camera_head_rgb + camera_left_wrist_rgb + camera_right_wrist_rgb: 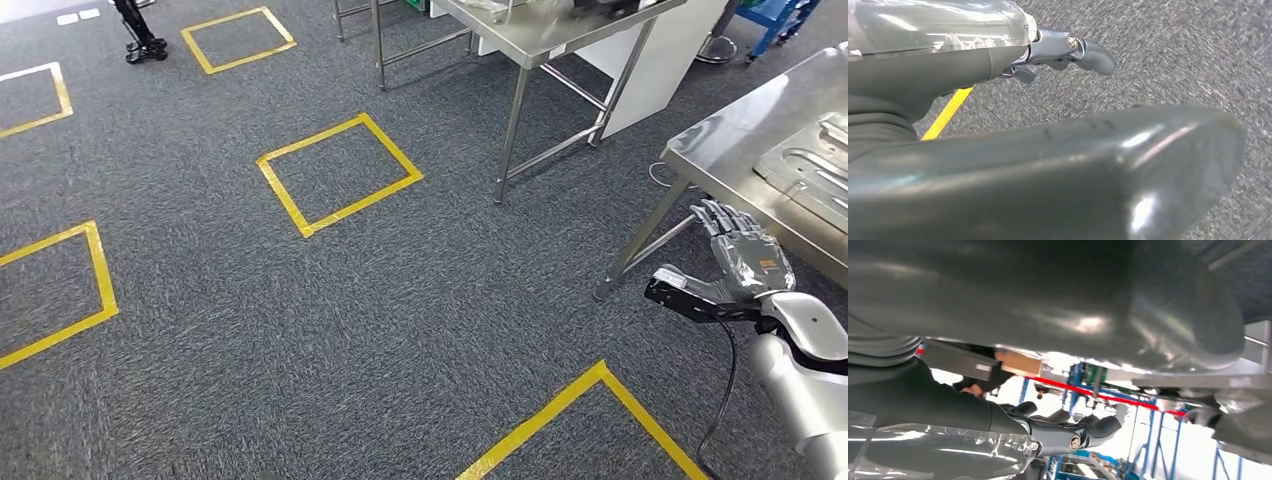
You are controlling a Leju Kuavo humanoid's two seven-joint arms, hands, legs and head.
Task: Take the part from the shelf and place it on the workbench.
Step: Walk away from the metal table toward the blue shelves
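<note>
Both robot hands are seen empty, with the part lying on the tabletop.

The right robot hand point(745, 255) is raised beside the edge of the steel tabletop point(740, 130), its fingers point(715, 215) extended and spread, nothing held. A flat grey part point(815, 170) is seen resting on that tabletop, near the hand but apart from it. The left robot hand point(998, 165) is shown over grey carpet point(1173, 60) crossed by yellow tape point(948, 112), fingers point(1093, 52) stretched out and nothing gripped. Yellow tape squares point(338, 172) are marked on the floor, and a second steel table point(545, 40) stands further off.
</note>
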